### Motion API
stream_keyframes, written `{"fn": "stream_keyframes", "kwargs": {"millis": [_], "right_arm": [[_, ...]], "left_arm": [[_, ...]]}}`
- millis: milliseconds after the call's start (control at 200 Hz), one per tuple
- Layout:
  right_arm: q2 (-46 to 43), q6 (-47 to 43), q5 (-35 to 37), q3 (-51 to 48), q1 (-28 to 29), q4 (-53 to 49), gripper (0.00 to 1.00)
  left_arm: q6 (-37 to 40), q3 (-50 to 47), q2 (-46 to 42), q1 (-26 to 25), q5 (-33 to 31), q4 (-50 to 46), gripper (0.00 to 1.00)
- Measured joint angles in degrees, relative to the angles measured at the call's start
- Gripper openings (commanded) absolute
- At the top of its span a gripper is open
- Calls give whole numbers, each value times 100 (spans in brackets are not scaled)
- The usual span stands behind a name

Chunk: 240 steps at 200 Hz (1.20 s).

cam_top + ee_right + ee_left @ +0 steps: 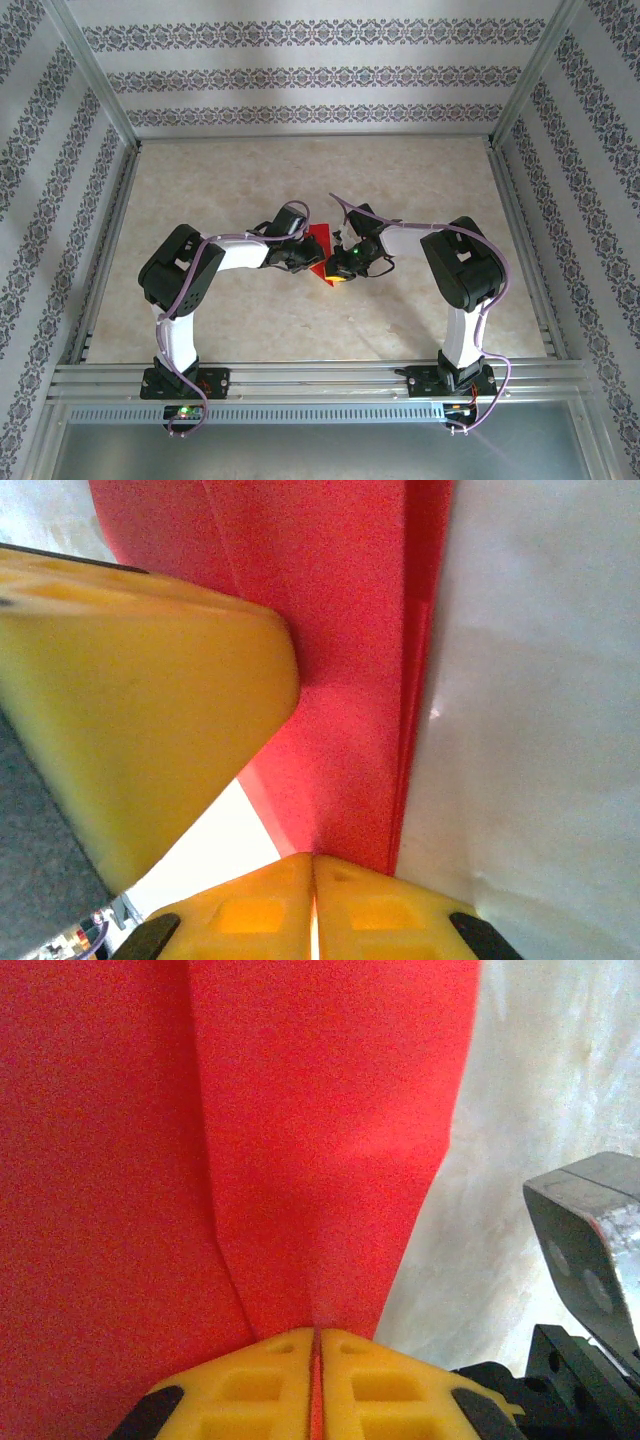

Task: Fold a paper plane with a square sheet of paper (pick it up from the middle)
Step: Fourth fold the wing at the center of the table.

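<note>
At surface (300, 170) centre, left end effector (316, 1334) and right end effector (313, 858) are each pressed together on the creased red paper (320, 1140). Looks mid-fold; next move likely needs the crease aligned, then flattened.

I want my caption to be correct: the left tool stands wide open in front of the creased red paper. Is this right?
Not quite. The left tool is not wide open: its yellow fingers are shut on the edge of the creased red paper, as the left wrist view shows.
</note>
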Motion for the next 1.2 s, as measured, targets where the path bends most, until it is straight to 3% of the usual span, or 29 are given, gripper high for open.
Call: {"fn": "stream_keyframes", "kwargs": {"millis": [445,1199], "right_arm": [[-155,-59,-15,-63,0,74,16],[-463,-55,46,-452,-2,-2,13]], "left_arm": [[-63,291,122,0,-39,-455,9],[-258,391,166,0,-44,-612,8]]}}
